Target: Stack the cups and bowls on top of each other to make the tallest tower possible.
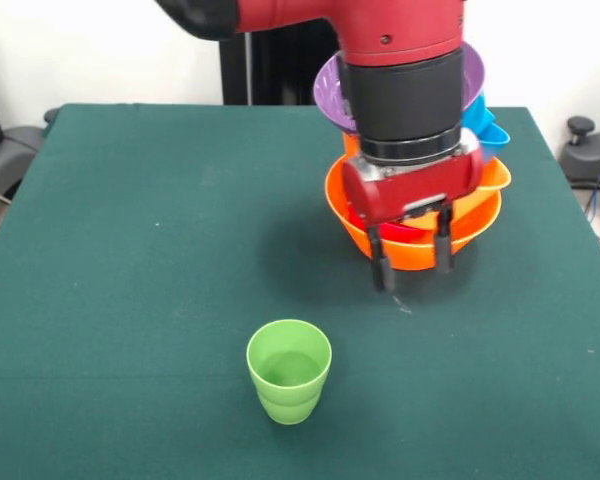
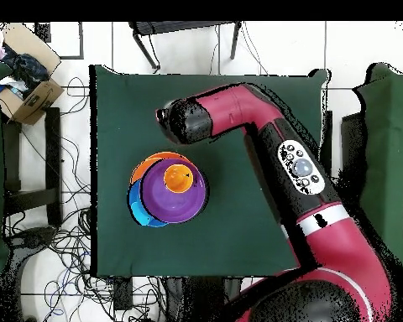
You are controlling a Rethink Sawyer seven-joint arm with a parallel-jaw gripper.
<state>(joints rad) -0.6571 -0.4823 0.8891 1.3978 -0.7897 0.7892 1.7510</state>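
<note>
My tower [image 1: 420, 215] leans on the green worktop [image 1: 130, 250]: orange bowls below, blue ones between, the purple bowl [image 2: 184, 191] on top. The green cup [image 1: 289, 370] stands upright, well apart.

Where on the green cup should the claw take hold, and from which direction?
The green cup stands upright, mouth up, alone on the table, apart from the tower. Probably best to come straight down and pinch one rim wall, one finger inside; the open claw looks wide enough.

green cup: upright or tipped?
Upright. In the front view the green cup stands on its base on the table, open mouth up, apparently empty, apart from the tower.
</note>
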